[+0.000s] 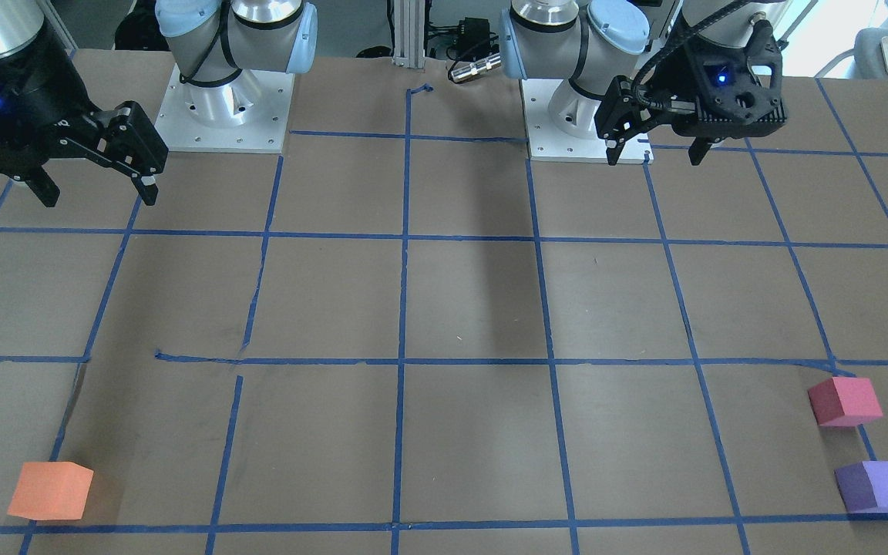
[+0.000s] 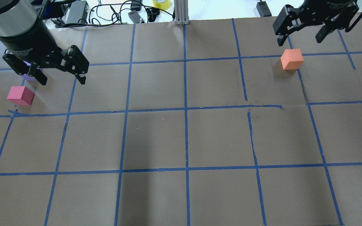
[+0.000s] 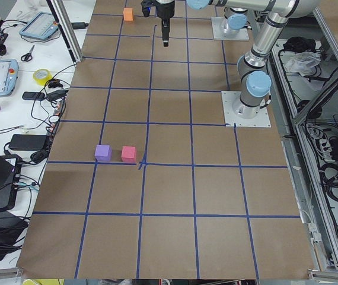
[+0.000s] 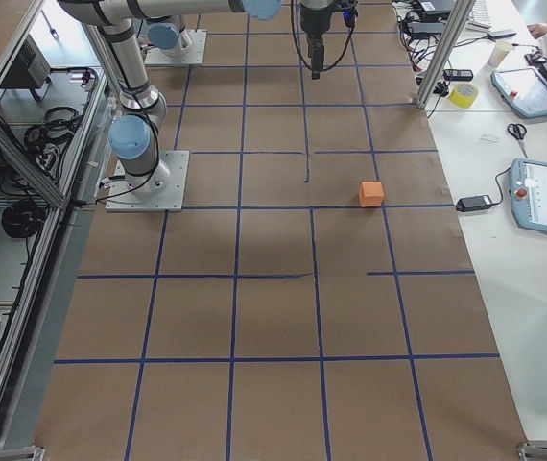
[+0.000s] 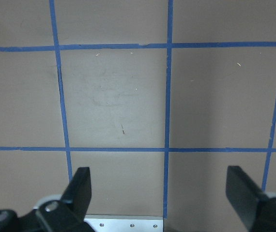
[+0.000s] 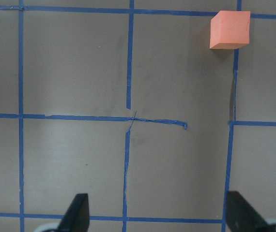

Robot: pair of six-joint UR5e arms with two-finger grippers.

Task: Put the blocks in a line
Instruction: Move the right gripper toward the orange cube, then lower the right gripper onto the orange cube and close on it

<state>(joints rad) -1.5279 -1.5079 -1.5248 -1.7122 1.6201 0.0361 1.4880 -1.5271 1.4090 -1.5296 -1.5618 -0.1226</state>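
The orange block [image 2: 292, 59] sits on the brown table at the far right, and also shows in the front view [image 1: 51, 490] and in the right wrist view [image 6: 230, 30]. The red-pink block [image 2: 20, 95] and the purple block [image 1: 876, 486] lie close together at the far left. In the overhead view the purple block [image 2: 28, 76] is mostly hidden behind my left gripper. My left gripper [image 2: 63, 82] hangs open and empty above the table, its fingers [image 5: 80, 188] wide apart. My right gripper [image 2: 299, 41] is open and empty, raised nearer to me than the orange block.
Blue tape lines [image 2: 185, 110] mark a grid on the table. The two arm bases [image 1: 224, 116] [image 1: 590, 123] stand on the robot's side. Cables and a yellow tape roll [image 2: 162, 3] lie past the far edge. An aluminium post [image 2: 181, 12] stands at the far middle.
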